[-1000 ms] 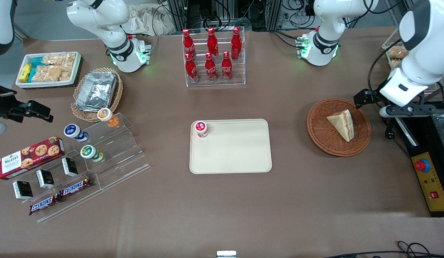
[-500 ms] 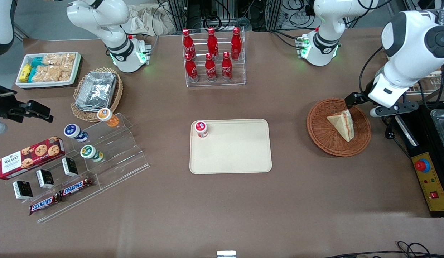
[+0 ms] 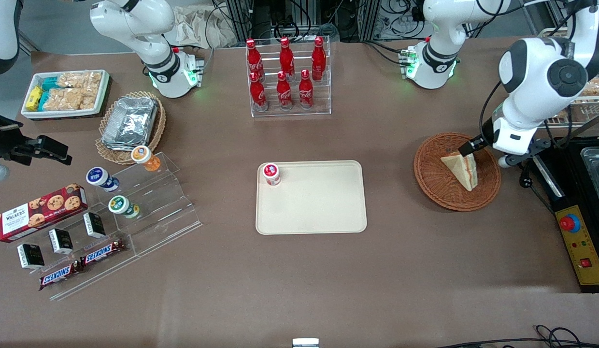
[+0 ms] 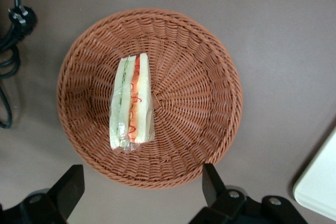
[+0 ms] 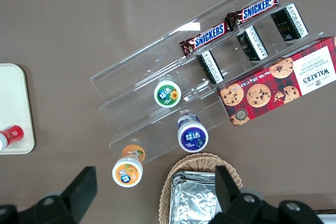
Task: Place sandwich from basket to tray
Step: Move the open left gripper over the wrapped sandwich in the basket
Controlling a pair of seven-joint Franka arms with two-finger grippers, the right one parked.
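The sandwich (image 3: 461,166) is a pale bread wedge in clear wrap, lying in the round reddish-brown wicker basket (image 3: 427,179) toward the working arm's end of the table. The left wrist view shows its red and green filling edge, sandwich (image 4: 131,103), resting on the weave of the basket (image 4: 199,103). My gripper (image 3: 485,154) hangs above the basket's rim, open, with nothing between its fingers; in the wrist view the gripper (image 4: 142,179) straddles the rim just off the sandwich. The cream tray (image 3: 319,208) lies mid-table, its corner also showing as tray (image 4: 320,182).
A small red-lidded cup (image 3: 271,174) stands in one corner of the tray. A clear rack of red cola bottles (image 3: 286,77) stands farther from the front camera. A control box with a red button (image 3: 577,241) and a cable plug (image 4: 21,17) lie beside the basket.
The working arm has swung in from the table's end toward the basket, and the gripper now hangs over the basket's rim beside the sandwich. The sandwich has not moved.
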